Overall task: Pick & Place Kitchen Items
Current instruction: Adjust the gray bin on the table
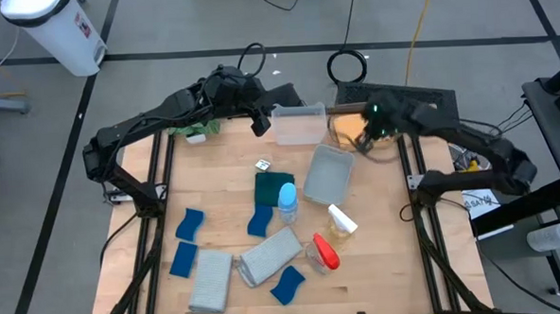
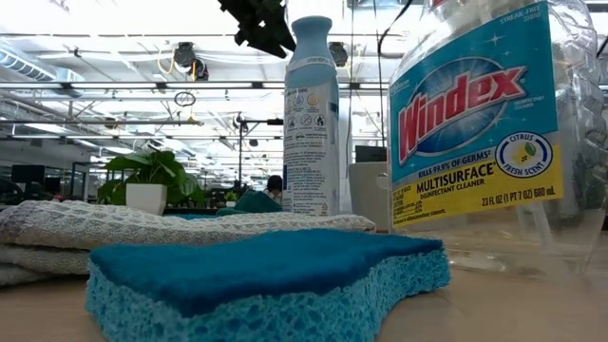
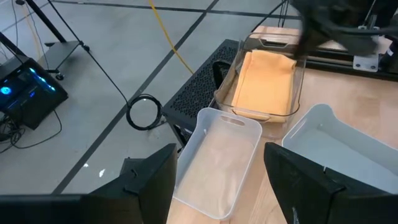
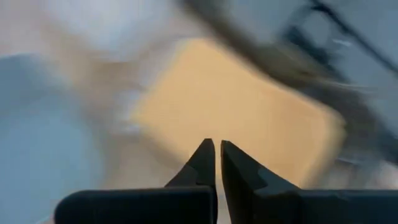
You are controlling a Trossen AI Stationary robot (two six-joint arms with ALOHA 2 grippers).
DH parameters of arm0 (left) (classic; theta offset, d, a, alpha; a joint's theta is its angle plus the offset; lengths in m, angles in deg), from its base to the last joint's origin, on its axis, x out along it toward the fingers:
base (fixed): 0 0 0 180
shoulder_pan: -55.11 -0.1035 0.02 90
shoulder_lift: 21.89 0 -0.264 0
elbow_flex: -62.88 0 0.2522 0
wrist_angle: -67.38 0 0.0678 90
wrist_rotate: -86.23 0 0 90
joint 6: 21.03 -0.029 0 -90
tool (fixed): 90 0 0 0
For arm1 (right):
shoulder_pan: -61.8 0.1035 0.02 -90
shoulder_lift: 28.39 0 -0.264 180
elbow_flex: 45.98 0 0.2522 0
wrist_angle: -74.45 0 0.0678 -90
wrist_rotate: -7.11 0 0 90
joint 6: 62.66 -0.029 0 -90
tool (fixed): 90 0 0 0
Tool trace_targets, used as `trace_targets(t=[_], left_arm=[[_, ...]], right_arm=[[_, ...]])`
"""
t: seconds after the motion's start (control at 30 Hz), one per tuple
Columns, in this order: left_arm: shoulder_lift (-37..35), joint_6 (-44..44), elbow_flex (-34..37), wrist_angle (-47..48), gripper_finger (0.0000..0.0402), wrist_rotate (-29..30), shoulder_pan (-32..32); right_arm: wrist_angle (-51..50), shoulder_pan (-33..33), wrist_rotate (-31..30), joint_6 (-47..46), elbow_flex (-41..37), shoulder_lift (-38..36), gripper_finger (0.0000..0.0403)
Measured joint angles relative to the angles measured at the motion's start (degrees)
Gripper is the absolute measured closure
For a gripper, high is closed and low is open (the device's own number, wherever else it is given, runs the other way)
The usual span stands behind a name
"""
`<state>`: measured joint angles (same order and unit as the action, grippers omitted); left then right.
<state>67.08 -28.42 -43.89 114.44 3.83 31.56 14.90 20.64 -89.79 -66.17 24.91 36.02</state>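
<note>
Wooden bench point(image 1: 215, 193) planks carry the kitchen items: blue sponges point(image 1: 185, 224), grey cloths point(image 1: 210, 279), a dark teal cloth point(image 1: 273, 188) and clear bottles point(image 1: 288, 203) cluster from centre toward 6 o'clock. At 12 o'clock, the left hand point(image 1: 260, 123) hangs open beside an empty clear bin point(image 1: 299, 124). At 1 o'clock, the right hand point(image 4: 217, 155), closed and empty, hovers over the orange cloth point(image 4: 249, 118) in its bin point(image 3: 231, 74).

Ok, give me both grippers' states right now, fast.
Left gripper: open, empty, over the clear bin at the table's far edge.
Right gripper: shut, holding nothing, above the orange cloth.
</note>
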Motion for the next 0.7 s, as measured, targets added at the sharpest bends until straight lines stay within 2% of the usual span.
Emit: trace_targets(t=[0.07, 0.23, 0.37, 0.5, 0.7], left_arm=[[0.00, 0.00, 0.00, 0.00, 0.0156, 0.00, 0.02], [0.00, 0.00, 0.00, -0.02, 0.0156, 0.00, 0.02], [0.00, 0.07, 0.00, -0.04, 0.0156, 0.00, 0.02], [0.00, 0.49, 0.00, -0.07, 0.0156, 0.00, 0.02], [0.00, 0.76, 0.00, -0.09, 0.0156, 0.02, 0.00]], right_arm=[[2.97, 4.63, 3.74, -2.07, -3.70, -2.12, 0.0402], [13.15, 15.72, 7.14, -6.38, -11.75, -3.16, 0.0402], [18.22, 21.92, 5.08, -8.90, -14.02, -1.63, 0.0402], [15.60, 23.33, -1.54, -10.18, -14.20, 0.74, 0.0402], [15.87, 20.56, -2.30, -9.01, -14.26, 5.04, 0.0403]])
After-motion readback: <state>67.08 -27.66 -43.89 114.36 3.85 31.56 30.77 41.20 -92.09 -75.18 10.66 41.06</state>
